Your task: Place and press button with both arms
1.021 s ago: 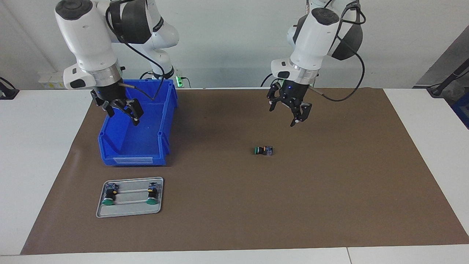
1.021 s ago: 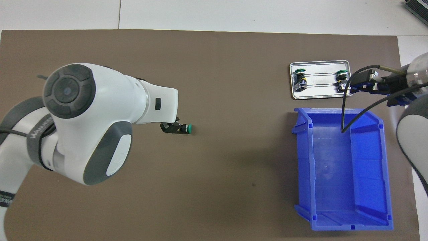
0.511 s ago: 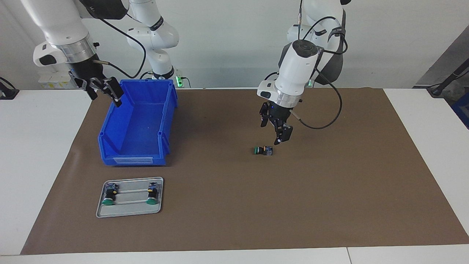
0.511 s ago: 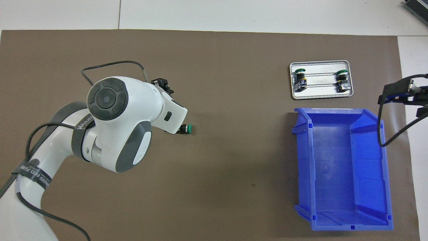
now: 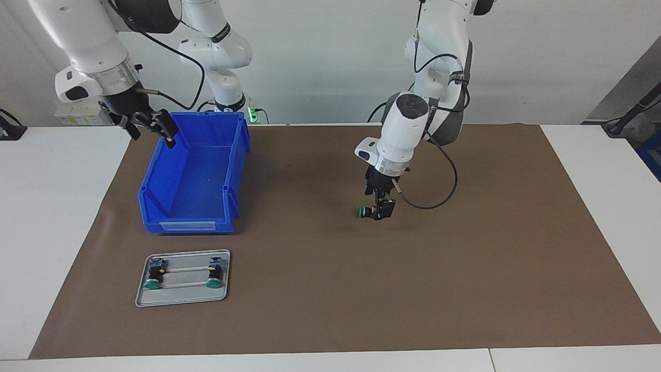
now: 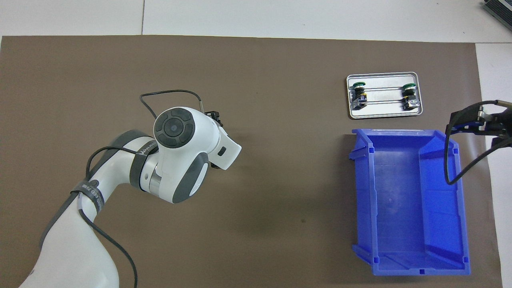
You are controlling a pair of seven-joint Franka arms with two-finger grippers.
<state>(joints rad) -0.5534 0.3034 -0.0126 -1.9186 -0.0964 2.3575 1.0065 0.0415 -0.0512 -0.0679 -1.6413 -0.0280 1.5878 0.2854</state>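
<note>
**Left gripper just above the green-capped button, right gripper up over the bin's edge**

You have the small push-button (image 5: 367,212), with its round green cap and black cylindrical body, lying on its side on the brown mat (image 5: 465,268), near the middle of the table and toward the left arm's end. Its green cap points toward the right arm's end. In the overhead view the white wrist of the left arm hides it completely.

Your left gripper (image 5: 381,211), a small black two-finger tool, hangs straight down from the wrist and is just above the body end of the button, clear of the mat. Its fingers are spread wide over the button's black body, and you cannot tell from here whether they touch it.

Your right gripper (image 5: 150,124), the same black two-finger kind, is raised in the air over the rim of the blue plastic open-topped bin (image 5: 227,170), at the corner farthest from the robots on the right arm's end. Its fingers are spread apart and hold nothing. In the overhead view only its tip (image 6: 476,122) shows, just past the bin's wall.

Farther from the robots than the bin lies a small silver metal tray (image 5: 181,297). On it rest two more green-capped black buttons (image 5: 154,274) (image 5: 214,273), side by side and apart from each other.
</note>
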